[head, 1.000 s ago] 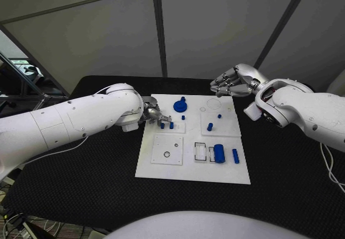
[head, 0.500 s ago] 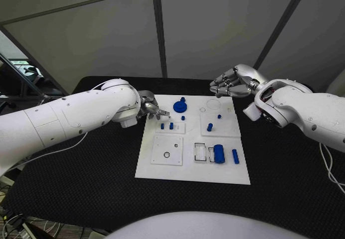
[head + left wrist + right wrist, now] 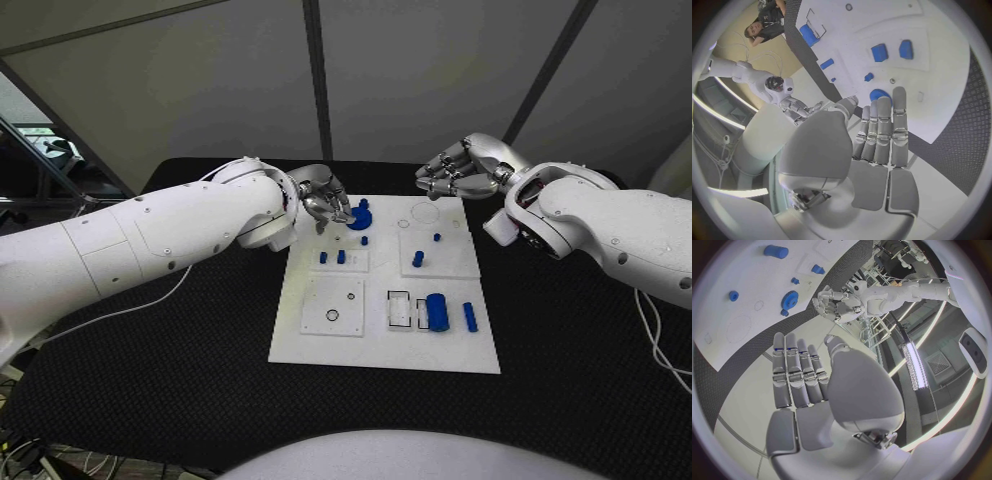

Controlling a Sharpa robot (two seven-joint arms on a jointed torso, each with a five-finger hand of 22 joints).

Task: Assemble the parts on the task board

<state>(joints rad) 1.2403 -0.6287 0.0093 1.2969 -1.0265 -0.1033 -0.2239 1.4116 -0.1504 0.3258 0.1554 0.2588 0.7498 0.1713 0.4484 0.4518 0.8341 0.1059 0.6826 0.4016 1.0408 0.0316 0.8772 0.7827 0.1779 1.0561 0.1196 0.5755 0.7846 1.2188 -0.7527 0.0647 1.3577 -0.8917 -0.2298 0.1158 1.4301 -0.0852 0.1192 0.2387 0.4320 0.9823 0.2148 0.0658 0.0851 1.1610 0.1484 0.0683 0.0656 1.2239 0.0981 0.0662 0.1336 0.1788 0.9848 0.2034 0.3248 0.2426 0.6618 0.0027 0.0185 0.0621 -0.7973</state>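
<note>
Two hands hung over the far end of the task board (image 3: 384, 345) in the head view: the left hand (image 3: 325, 203) just beside the blue gear (image 3: 359, 216), the right hand (image 3: 459, 175) curled near the far edge. Left wrist view: fingers (image 3: 882, 127) straight, released, gear (image 3: 878, 95) beyond them. Right wrist view: fingers (image 3: 795, 372) extended, grasping nothing.

Matt white task board (image 3: 335, 338), rough black table (image 3: 173, 360)
</note>
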